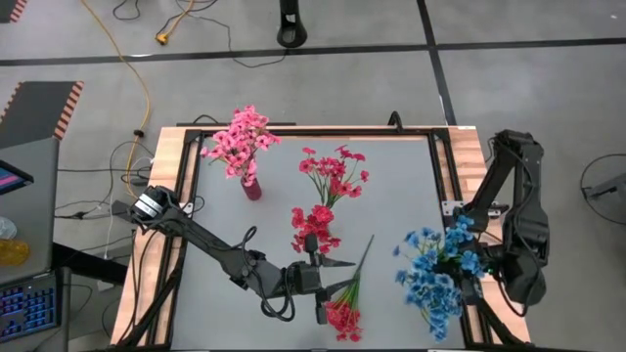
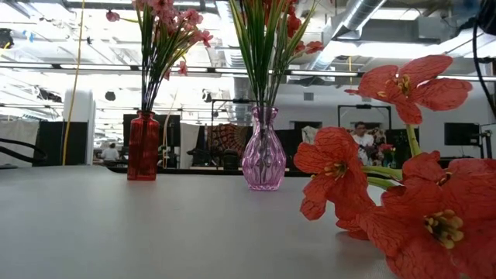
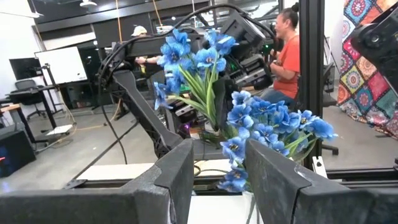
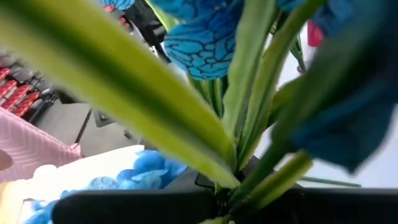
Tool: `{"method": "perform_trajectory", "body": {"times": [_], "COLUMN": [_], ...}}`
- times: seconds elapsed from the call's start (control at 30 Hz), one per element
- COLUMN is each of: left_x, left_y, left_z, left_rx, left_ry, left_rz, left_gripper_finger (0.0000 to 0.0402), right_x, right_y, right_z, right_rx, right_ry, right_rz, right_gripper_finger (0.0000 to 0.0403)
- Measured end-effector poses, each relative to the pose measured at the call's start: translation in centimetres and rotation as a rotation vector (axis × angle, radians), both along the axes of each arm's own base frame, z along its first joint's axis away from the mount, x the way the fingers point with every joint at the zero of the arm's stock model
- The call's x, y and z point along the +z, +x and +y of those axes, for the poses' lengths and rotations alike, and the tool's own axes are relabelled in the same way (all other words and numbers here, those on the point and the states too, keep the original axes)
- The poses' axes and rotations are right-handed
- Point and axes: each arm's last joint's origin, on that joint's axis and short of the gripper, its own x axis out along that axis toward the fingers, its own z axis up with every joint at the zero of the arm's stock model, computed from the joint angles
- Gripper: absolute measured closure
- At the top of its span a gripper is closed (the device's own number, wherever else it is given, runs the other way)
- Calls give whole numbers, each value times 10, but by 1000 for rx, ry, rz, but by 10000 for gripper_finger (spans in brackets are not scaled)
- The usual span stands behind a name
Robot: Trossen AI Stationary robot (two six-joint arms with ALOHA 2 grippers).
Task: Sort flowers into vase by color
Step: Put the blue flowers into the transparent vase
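The tabletop is grey and carries everything. On it, from the high view, I see the pink flowers standing in a small red vase at the far left, and red flowers standing in the middle, in the clear violet vase that the low view shows. Another red bunch stands nearer to me; I cannot tell which vase holds it.

The blue flowers are at the right side, and my right gripper is there with them. Its jaws are pressed together on the green stems, which fill the right wrist view; I hold this blue sprig and it is not yet in a vase. A clear vase with blue flowers stands at the right side.

My left gripper is held well up near the front edge, in the high view just beside a red sprig that lies flat on the tabletop, its stem pointing away toward the middle. The left jaws are half spread and, as far as I see, they pinch nothing.

I judge the step in hand is the blue sprig in my right gripper. The next move calls for bringing the stem end into the narrow neck where the other blue ones stand. The neck is already crowded, so the stem must go in carefully.
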Motion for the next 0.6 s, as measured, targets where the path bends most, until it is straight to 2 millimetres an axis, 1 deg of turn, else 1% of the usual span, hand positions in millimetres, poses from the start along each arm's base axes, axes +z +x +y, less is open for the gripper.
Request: {"method": "perform_trajectory", "body": {"times": [0.33, 0.6], "left_x": [0, 0], "left_y": [0, 0], "left_z": [0, 0], "left_rx": [-6, -10], "left_ry": [1, 4], "left_rz": [0, 0], "left_gripper_finger": [269, 269], "right_x": [0, -7], "right_y": [-1, 0], "right_z": [-4, 0], "right_rx": [-24, -10], "right_ry": [1, -58], "right_rz": [-4, 29], "right_gripper_finger": [361, 361]}}
